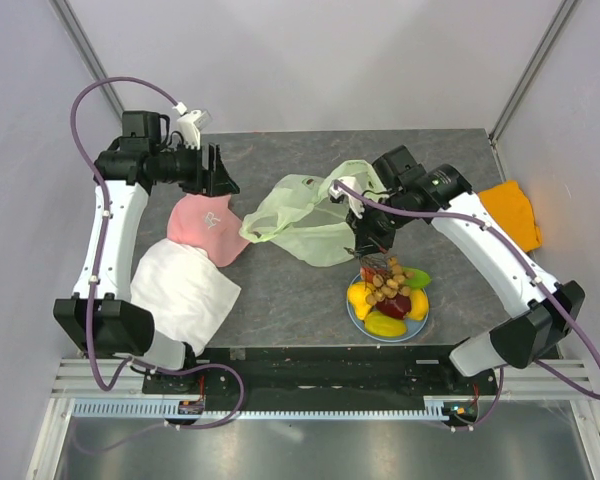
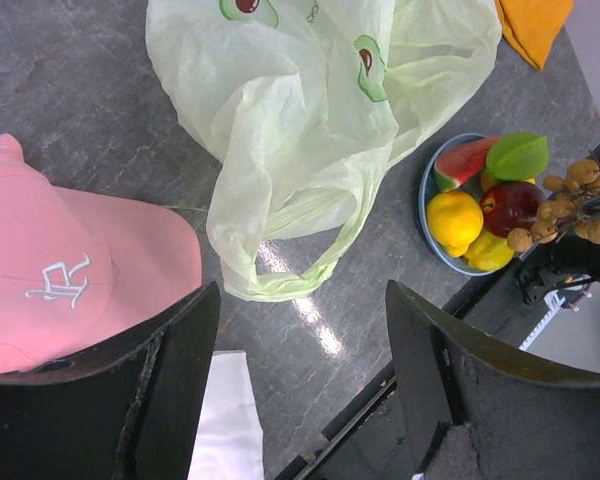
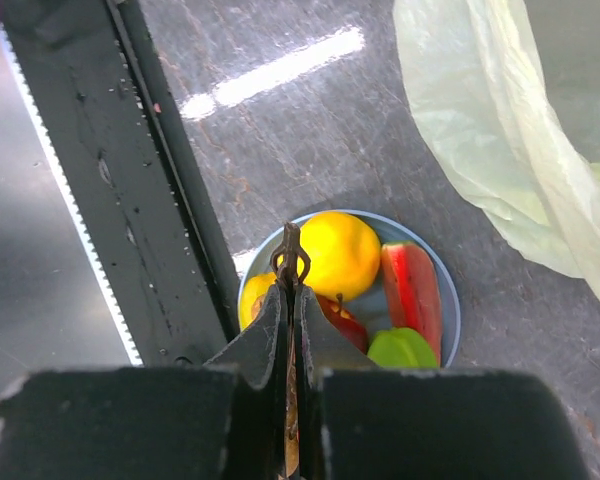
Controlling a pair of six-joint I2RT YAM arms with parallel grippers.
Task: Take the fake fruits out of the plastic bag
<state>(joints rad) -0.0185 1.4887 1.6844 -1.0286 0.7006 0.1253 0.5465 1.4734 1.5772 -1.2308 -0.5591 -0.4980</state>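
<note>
Fake fruits (image 1: 388,308) sit on the light-blue plate (image 3: 372,300) near the table's front edge. Just above them the right gripper (image 3: 292,300) is clenched on the stem of a brown cluster (image 1: 385,281). The plastic bag (image 1: 305,225) lies crumpled behind. At far left, the left gripper (image 1: 223,170) hangs released near a pink cap (image 1: 205,225).

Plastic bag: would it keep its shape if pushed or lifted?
Probably not: the plastic bag lies crumpled, so it likely folds rather than slides. It looks thin and translucent, so probably very light. Its loop handle lies flat, so it would likely hang limp.
</note>
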